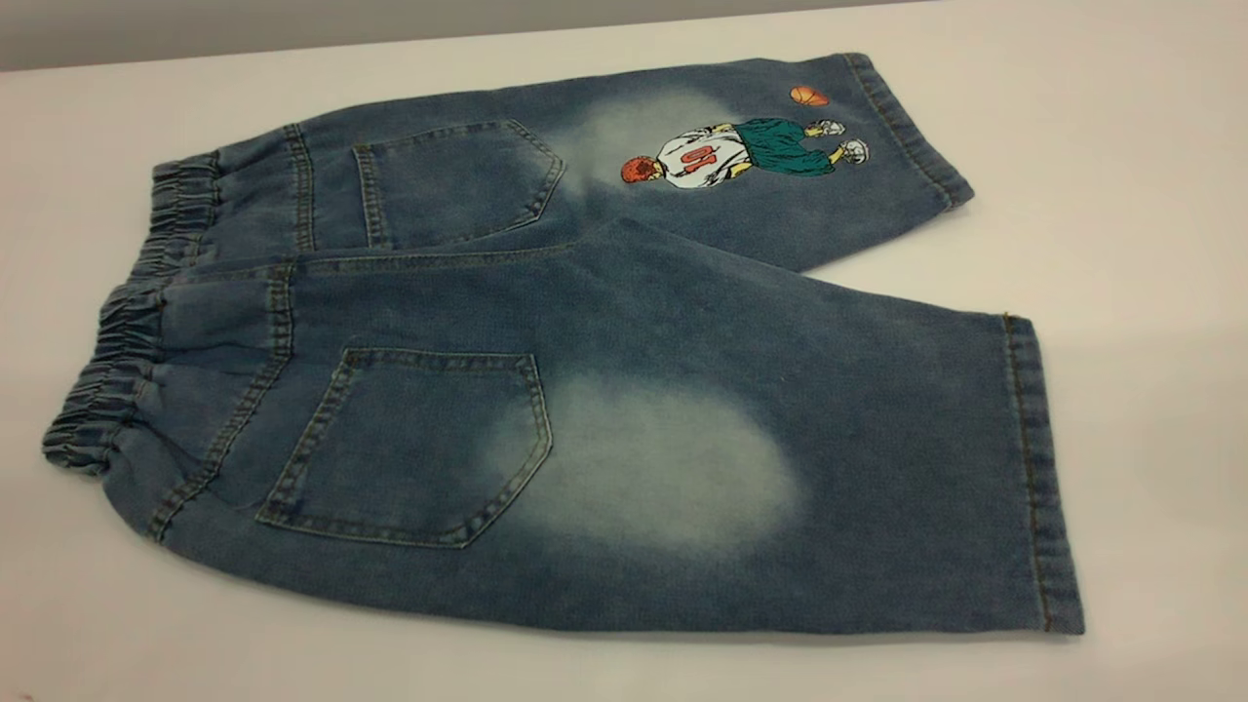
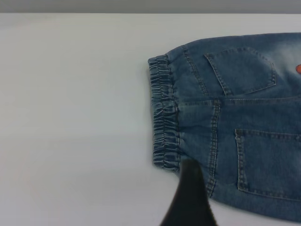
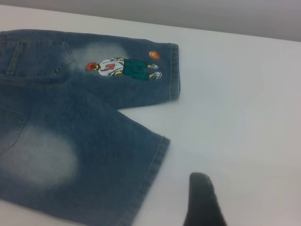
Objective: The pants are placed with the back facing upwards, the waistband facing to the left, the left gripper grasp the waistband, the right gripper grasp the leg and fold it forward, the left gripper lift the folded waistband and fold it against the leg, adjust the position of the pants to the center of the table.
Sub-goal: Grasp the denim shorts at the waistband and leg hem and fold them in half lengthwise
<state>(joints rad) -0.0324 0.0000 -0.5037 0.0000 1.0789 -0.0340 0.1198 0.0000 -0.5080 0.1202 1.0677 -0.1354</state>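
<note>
The pants (image 1: 585, 390) lie flat on the white table (image 1: 1121, 146), back side up, with wide bare table on both sides of them. Going from left to right, the gathered waistband (image 1: 127, 322) is at 9 o'clock, then come the two back pockets, then the pale faded patches, and the two hems are at 3 o'clock. The far leg, toward 1 o'clock, carries a cartoon basketball player (image 1: 741, 156) and a small orange ball. The leg (image 1: 780, 468) without print is the near one and spreads toward 4 o'clock; its hem lies flat on the table.

In the left wrist view only one dark finger of the left gripper (image 2: 190, 197) shows, just beside the near end of the waistband and over the edge of the denim. I cannot tell whether it is wide or narrow, or whether it touches the cloth.

In the right wrist view one dark fingertip of the right gripper (image 3: 202, 200) is over bare table, near the hem of the plain leg but apart from it. How wide it stands I cannot tell
</note>
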